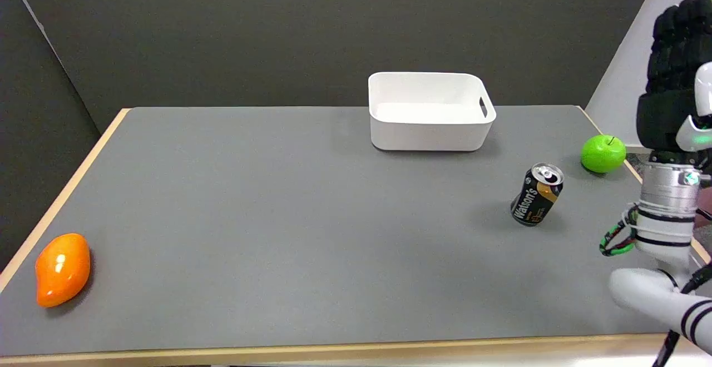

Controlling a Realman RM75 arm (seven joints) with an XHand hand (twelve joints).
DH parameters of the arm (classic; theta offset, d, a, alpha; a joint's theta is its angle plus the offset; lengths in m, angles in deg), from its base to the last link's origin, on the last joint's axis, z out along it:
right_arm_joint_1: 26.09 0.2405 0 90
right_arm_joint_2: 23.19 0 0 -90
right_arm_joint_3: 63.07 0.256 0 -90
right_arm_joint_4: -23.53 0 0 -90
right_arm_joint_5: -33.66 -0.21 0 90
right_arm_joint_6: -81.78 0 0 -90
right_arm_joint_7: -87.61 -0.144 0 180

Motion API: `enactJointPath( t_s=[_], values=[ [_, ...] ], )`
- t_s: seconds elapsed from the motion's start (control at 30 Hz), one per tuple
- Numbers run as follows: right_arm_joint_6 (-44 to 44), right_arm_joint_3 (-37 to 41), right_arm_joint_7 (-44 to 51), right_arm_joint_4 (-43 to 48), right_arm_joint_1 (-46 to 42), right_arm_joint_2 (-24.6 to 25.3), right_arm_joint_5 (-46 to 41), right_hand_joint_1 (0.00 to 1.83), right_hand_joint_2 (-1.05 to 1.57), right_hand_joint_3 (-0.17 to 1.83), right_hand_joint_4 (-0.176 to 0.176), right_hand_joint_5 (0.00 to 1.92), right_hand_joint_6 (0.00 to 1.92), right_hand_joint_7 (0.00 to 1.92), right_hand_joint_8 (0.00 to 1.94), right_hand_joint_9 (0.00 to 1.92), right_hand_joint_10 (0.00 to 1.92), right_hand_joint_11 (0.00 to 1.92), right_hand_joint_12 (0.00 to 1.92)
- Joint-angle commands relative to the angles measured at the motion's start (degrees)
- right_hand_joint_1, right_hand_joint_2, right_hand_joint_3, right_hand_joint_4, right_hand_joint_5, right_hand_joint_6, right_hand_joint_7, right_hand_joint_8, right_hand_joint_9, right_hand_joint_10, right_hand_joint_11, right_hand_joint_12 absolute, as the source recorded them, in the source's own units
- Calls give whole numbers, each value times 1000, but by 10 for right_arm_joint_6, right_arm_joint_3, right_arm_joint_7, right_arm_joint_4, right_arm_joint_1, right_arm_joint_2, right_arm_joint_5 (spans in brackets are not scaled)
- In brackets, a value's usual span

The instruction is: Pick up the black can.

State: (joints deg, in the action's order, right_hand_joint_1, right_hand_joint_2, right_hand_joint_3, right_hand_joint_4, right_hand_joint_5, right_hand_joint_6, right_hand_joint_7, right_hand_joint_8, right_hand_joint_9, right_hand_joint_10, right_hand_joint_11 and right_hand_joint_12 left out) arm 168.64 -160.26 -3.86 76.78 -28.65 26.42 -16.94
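black can (pixel 537 194): "Watson's" label, upright on table (pixel 278 217) | right hand (pixel 676 78): raised, fingers' state unclear

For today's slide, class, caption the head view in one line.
Right hand raised beside table, black can standing untouched near green apple.
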Motion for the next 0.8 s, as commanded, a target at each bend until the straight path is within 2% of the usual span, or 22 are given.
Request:
enactJointPath(
  t_s=[0.03, 0.2, 0.27, 0.33, 0.4, 0.47, 0.53, 0.6, 0.63, 0.7, 0.8],
  values=[
    [33, 54, -4, 18, -99, -6, -4, 235, 639, 932, -26, 33, 217, 26, 174, -1, 283, -1, 125],
    [-27, 70, 2, 44, -139, -13, 25, 290, 686, 885, -29, 26, 238, -1, 160, 2, 247, -1, 82],
    [-60, 75, 3, 41, -147, -18, 50, 375, 643, 960, -35, 45, 188, -1, 148, 14, 181, -1, 22],
    [-92, 79, 3, 29, -152, -21, 75, 377, 637, 955, -40, 42, 193, -1, 141, 11, 176, -1, 12],
    [-112, 80, 3, 14, -155, -22, 90, 371, 621, 926, -49, 37, 221, -1, 154, -1, 180, -1, -1],
    [-129, 76, 3, -2, -157, -19, 97, 319, 688, 808, -54, 26, 270, -1, 148, -1, 178, -1, -1],
    [-136, 74, 3, -17, -159, -14, 98, 298, 677, 853, -72, 27, 243, -1, 134, -1, 142, -1, 2],
    [-136, 72, 3, -31, -156, -10, 98, 380, 638, 936, -77, 46, 184, -1, 122, -1, 91, -1, -1],
    [-136, 71, 3, -39, -153, -6, 98, 393, 631, 949, -90, 51, 174, -1, 113, 0, 60, -1, 8],
    [-137, 68, 3, -51, -145, 3, 98, 366, 623, 933, -118, 50, 181, -1, 88, 0, 25, -1, 19],
    [-134, 62, -2, -79, -120, 21, 98, 296, 606, 901, -132, 43, 186, -1, 49, -1, 31, -1, 12]
  ],
)
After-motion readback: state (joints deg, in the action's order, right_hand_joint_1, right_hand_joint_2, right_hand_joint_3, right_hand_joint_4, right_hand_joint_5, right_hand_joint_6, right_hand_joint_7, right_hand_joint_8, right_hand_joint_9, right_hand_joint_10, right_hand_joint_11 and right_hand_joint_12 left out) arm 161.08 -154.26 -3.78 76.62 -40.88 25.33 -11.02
